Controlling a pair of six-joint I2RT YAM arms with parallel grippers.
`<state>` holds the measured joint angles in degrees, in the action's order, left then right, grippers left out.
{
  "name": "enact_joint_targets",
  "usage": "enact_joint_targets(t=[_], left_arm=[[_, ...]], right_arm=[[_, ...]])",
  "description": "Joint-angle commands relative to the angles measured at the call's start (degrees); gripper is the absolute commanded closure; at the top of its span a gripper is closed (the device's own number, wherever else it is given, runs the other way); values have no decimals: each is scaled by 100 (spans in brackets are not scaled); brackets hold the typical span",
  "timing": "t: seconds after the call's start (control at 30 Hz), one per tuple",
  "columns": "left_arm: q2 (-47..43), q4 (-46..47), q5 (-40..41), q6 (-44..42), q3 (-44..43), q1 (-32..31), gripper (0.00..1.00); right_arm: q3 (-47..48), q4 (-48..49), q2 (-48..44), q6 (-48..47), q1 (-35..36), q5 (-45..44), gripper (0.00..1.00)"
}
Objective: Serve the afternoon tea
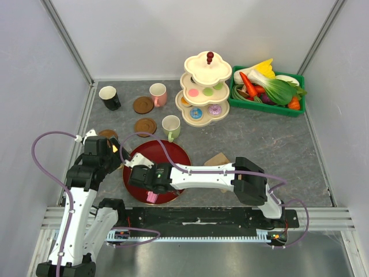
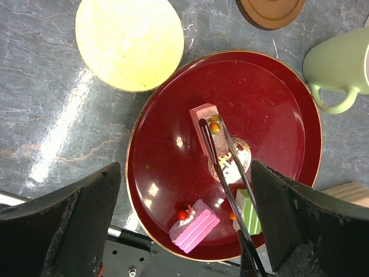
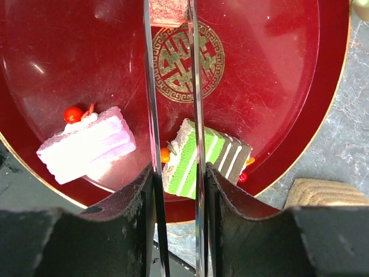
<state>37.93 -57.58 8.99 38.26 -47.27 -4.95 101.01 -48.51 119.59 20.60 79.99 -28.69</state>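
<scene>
Rose-pink, with small fruit on top, a cake slice (image 2: 200, 115) lies near the middle of the red tray (image 2: 167, 173). The right gripper (image 2: 211, 121) presses its long thin blades against the slice's two sides, a narrow pinch that looks meant to set it in place on the tray. A pink slice (image 2: 195, 225) and a green striped slice (image 2: 251, 210) sit at the tray's near rim, while the left gripper (image 2: 185, 164) hangs wide open and empty above the tray, seemingly only looking on.
</scene>
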Motion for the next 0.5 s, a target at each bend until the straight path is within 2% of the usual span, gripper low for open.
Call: enact_joint_targets(t=[0.0, 0.2, 0.47], left_arm=[[-67, -95, -56, 94, -116, -23, 1], [-128, -78, -100, 76, -116, -23, 1], [-128, -60, -135, 41, -116, -23, 1]], right_arm=[[103, -106, -154, 269, -115, -523, 60], [-195, -115, -752, 453, -176, -857, 61], [-1118, -159, -1719, 840, -501, -1007, 63]])
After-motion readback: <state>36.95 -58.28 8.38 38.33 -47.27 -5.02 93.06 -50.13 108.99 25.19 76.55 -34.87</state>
